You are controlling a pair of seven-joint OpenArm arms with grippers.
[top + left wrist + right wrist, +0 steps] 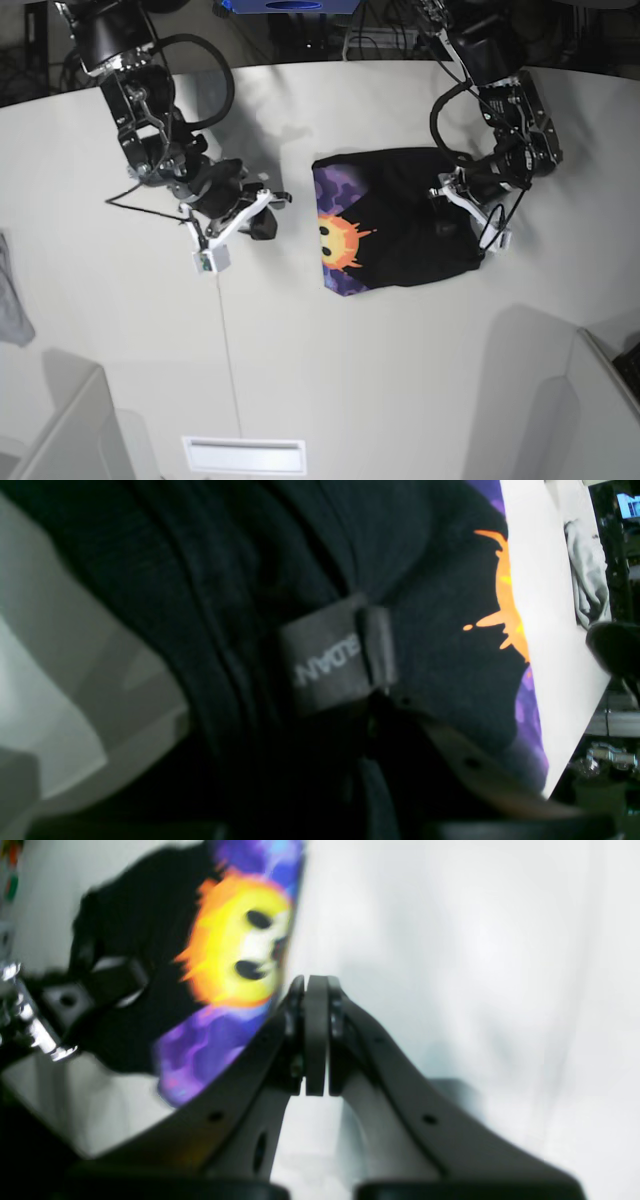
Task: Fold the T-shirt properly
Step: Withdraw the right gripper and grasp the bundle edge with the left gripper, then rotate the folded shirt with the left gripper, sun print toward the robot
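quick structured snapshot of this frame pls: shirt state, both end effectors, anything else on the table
T-shirt: partly folded on the white table, sun-face print showing along its left edge in the base view
left end effector: at the shirt's right side, closing on the T-shirt by the neck label
right end effector: shut, empty, above bare table left of the shirt
grey cloth: at the table's far left edge, apart from the shirt
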